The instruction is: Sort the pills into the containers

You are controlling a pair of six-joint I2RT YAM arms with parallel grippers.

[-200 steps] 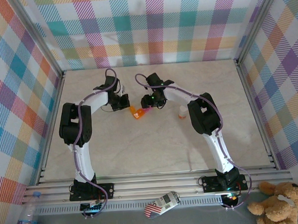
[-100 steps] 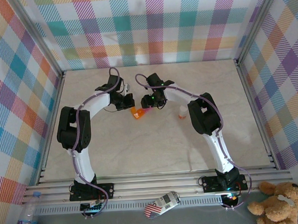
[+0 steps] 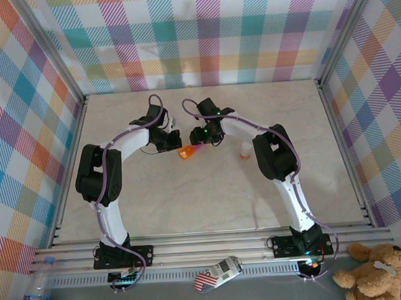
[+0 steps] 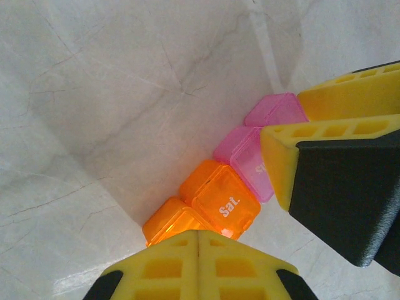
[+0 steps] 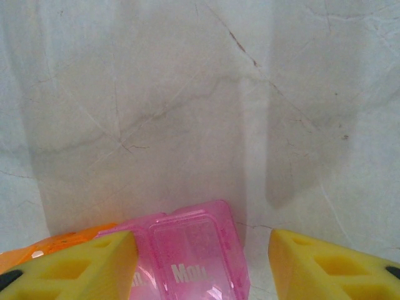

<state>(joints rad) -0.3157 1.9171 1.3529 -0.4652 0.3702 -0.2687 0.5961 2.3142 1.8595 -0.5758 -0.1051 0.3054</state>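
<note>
By my reading, the step in hand was getting the pill organiser strip (image 3: 187, 151) ready for filling, with both arms gathered over it. The left end effector (image 4: 199, 240) had its fingers pressed together with nothing between them. Its tip sat just beside the orange end of the strip, next to the orange box marked "Sat." (image 4: 225, 201). The right end effector (image 5: 200, 237) was spread and straddled the pink end. The pink box marked "Mon" (image 5: 190, 256) lay between its fingers, close against the finger nearer the orange end and apart from the other, so it was not pinched.

The next move probably called for the right end effector to open wider. The left tip could then catch the lip of a lid and lift it. Whether any lid was open could not be told.

The overhead view gave the wider layout, including a small orange bottle with a white cap (image 3: 245, 149) standing well to the outer side of the right end effector. The left wrist view gave the "Sat." lettering and the right fingers set over the pink boxes. The right wrist view alone gave the gap beside the "Mon" box.
</note>
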